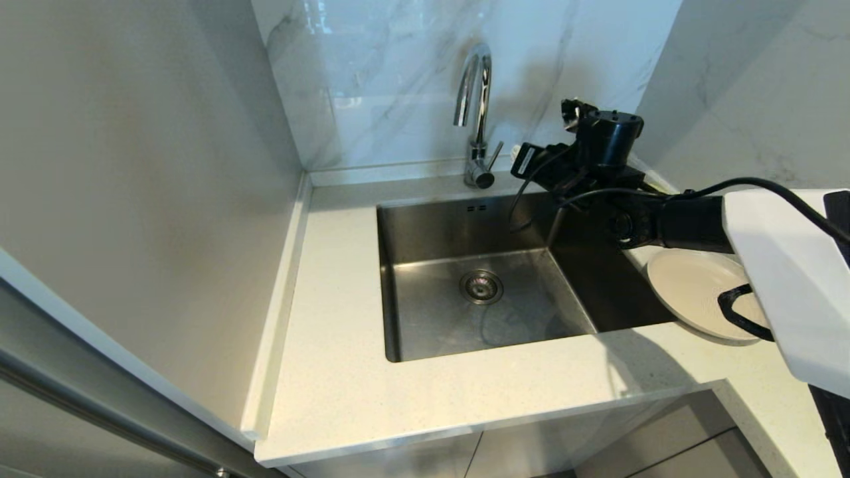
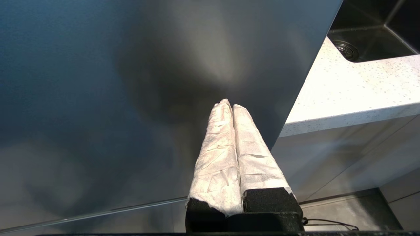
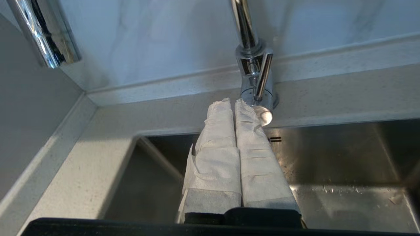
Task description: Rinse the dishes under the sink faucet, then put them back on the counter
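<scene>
We see our right gripper [image 3: 233, 102] reached out over the back right corner of the square, deep stainless-steel sink [image 1: 425, 312], w/ its white-wrapped fingers [image 3: 223, 131] pressed together, nothing btwn them. In the right wrist view the fingertips sit just beside the small straight lever [image 3: 262, 77] at the base of the tall shiny chrome gooseneck faucet [image 1: 475, 99]; we can't tell if they touch it. No water shows coming from the spout.

The wide shallow beige round plate [image 1: 690, 285] lies on the white, finely speckled stone counter [image 1: 332, 372] right of the sink, its edge at the basin's rim, partly hidden by our right arm. We can't make out the bowl or chopsticks in any view. The basin holds only the round metal drain strainer [image 1: 481, 286], w/ the two small overflow slots [image 1: 476, 208] on its back wall.

Our left gripper [image 2: 231, 105] is parked low, off the counter's front left corner, facing a plain grey panel [image 2: 131, 82]. Its white-wrapped fingers [image 2: 216, 157] are also closed together, holding nothing.
</scene>
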